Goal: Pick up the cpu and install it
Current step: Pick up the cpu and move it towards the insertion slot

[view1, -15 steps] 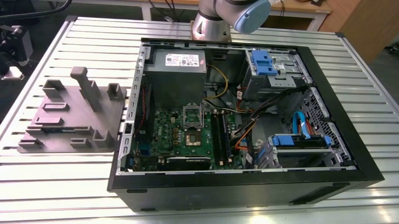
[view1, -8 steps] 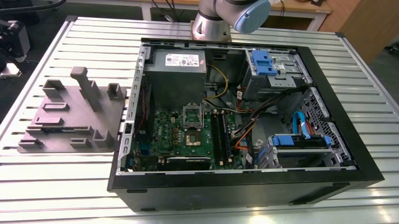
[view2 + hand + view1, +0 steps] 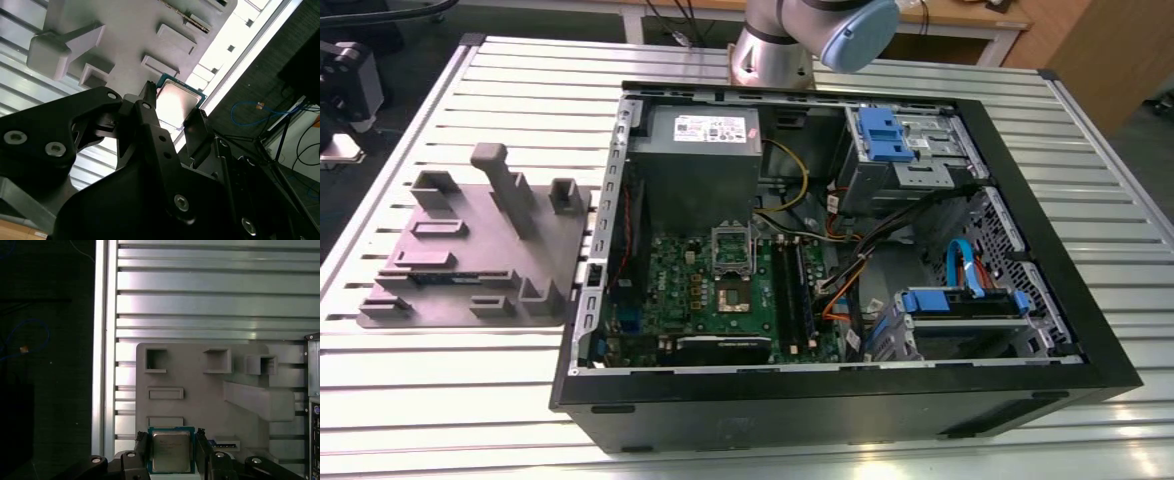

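Observation:
The cpu (image 3: 171, 451), a small square chip with a silver-grey top and a green-blue rim, sits between my gripper's (image 3: 171, 441) two black fingers (image 3: 141, 444), which press on its opposite edges. The second wrist view shows the cpu (image 3: 176, 102) clamped the same way in the gripper (image 3: 173, 109), held up off the grey parts fixture (image 3: 125, 40) beneath it. In the exterior view the motherboard (image 3: 707, 295) lies inside the open computer case (image 3: 1067, 330), and its processor socket (image 3: 734, 290) shows near the middle of the board.
The grey fixture (image 3: 467, 250) with raised posts and pockets lies on the slatted metal table (image 3: 427, 400) at the exterior view's left of the case. A grey power supply box (image 3: 698, 150), blue drive brackets (image 3: 887, 135) and orange and blue cables (image 3: 961, 265) crowd the case. The arm's base (image 3: 774, 50) stands behind it.

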You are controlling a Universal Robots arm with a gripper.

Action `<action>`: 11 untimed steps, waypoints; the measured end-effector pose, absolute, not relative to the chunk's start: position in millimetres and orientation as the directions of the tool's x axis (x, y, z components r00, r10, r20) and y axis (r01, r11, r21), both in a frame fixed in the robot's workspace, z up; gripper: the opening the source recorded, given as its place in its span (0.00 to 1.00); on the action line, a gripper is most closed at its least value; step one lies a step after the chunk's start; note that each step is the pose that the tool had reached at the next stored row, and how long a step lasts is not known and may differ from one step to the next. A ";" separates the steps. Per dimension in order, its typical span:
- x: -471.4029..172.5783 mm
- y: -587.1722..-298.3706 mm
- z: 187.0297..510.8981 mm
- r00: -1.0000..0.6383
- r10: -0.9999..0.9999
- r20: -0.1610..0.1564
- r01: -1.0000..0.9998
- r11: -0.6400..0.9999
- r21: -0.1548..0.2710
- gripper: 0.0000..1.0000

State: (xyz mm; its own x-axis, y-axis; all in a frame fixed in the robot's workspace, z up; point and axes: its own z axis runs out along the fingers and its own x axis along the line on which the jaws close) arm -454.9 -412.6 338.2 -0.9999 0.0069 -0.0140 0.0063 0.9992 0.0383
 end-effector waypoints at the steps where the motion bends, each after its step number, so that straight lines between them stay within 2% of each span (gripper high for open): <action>1: -454.9 -412.6 338.3 -1.000 0.007 -0.014 0.006 0.999 0.038 0.47; 11: -454.9 -412.6 340.0 -1.000 0.007 -0.014 0.006 0.999 0.038 0.47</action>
State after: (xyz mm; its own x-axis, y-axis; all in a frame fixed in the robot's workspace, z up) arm -454.9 -412.6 340.0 -0.9999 0.0069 -0.0141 0.0063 0.9992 0.0383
